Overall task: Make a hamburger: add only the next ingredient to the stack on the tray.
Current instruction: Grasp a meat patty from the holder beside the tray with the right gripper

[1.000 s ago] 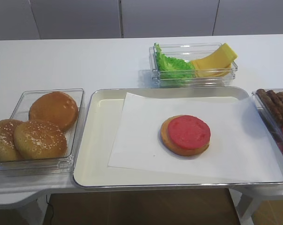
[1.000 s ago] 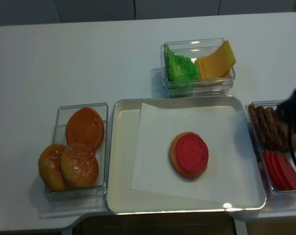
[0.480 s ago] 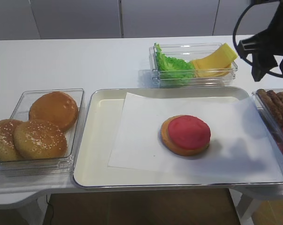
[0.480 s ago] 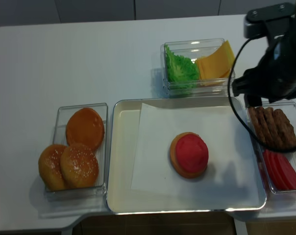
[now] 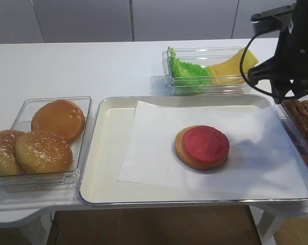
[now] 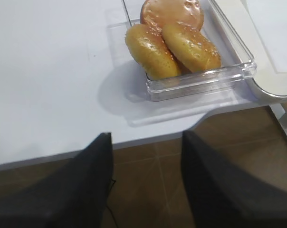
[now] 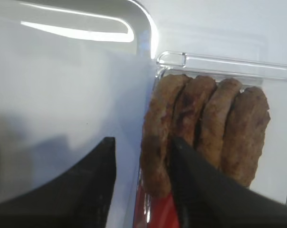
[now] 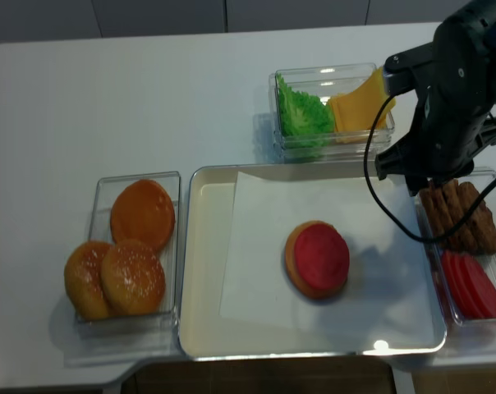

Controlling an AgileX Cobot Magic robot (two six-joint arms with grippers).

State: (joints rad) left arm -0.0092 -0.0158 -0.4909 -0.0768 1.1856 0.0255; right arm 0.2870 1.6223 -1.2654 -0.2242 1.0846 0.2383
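From the exterior high view, the right arm (image 5: pixel 289 48) hangs over the right end of the table, its gripper in view. Just below it, at the frame edge, lie the brown patties (image 5: pixel 303 113) in a clear box. To its lower left, well apart, the stack (image 5: pixel 202 147) of tan bun base and red slice sits on the white paper of the tray (image 5: pixel 105 153). Behind and left of the arm is a box holding lettuce (image 5: pixel 187 71) and cheese slices (image 5: pixel 230 71). Far to its left, another box holds the sesame buns (image 5: pixel 42 138).

In the right wrist view, the right gripper (image 7: pixel 142 183) hangs over the leftmost patty (image 7: pixel 158 137) of four standing on edge: one dark finger (image 7: pixel 93 183) is outside the box wall, over the tray side, the other finger (image 7: pixel 196 185) above the first and second patties. The jaws stand partly apart above that patty. Red slices (image 7: pixel 155 211) show just below the patty.

The left wrist view shows the left gripper (image 6: pixel 146 180) with its fingers spread and nothing between them, poised over the table edge, the bun box ahead of it.

The realsense view shows the right arm over the patty box (image 8: pixel 460 215), the stack to its lower left on the tray.
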